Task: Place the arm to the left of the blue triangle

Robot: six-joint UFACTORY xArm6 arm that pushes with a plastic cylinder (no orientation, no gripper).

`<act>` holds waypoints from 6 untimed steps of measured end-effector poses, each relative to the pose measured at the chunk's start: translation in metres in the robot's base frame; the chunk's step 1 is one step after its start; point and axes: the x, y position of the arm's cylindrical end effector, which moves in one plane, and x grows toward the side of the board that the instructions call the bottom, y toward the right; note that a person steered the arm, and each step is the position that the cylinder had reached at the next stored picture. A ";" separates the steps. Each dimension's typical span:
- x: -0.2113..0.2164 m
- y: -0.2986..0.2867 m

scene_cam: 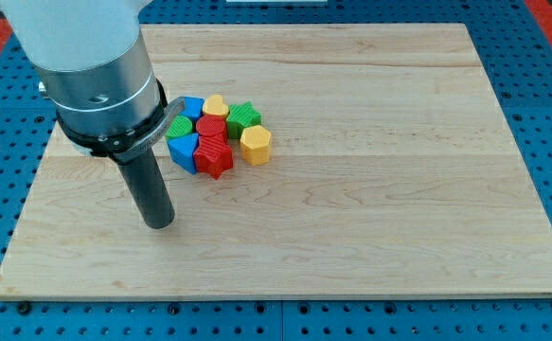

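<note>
Jaws do not exist on this arm: it ends in a plain dark rod, so nothing opens, closes or grips, and my tip (pixel 159 224) rests bare on the wooden board (pixel 370 189), touching no block. From the tip, the cluster of blocks sits at about one o'clock, a short way off. Nearest of them is the blue triangle (pixel 183 150), which forms the cluster's edge toward the view's left; my tip stands at about seven o'clock from it, lower and slightly to the view's left, with bare wood between. Above the triangle, at twelve o'clock, lies a green block (pixel 180 126) partly hidden by the arm's grey housing, and beyond that a blue cube (pixel 193 106). At the triangle's three o'clock sits a red star-shaped block (pixel 214 155), touching it, with another red block (pixel 211 126) just above and a yellow heart (pixel 216 103) at the top. A green star-shaped block (pixel 243 116) and a yellow hexagon (pixel 255 144) close the cluster on the view's right.
</note>
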 end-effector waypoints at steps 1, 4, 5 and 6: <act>0.000 0.000; 0.000 0.003; -0.014 0.017; -0.042 0.025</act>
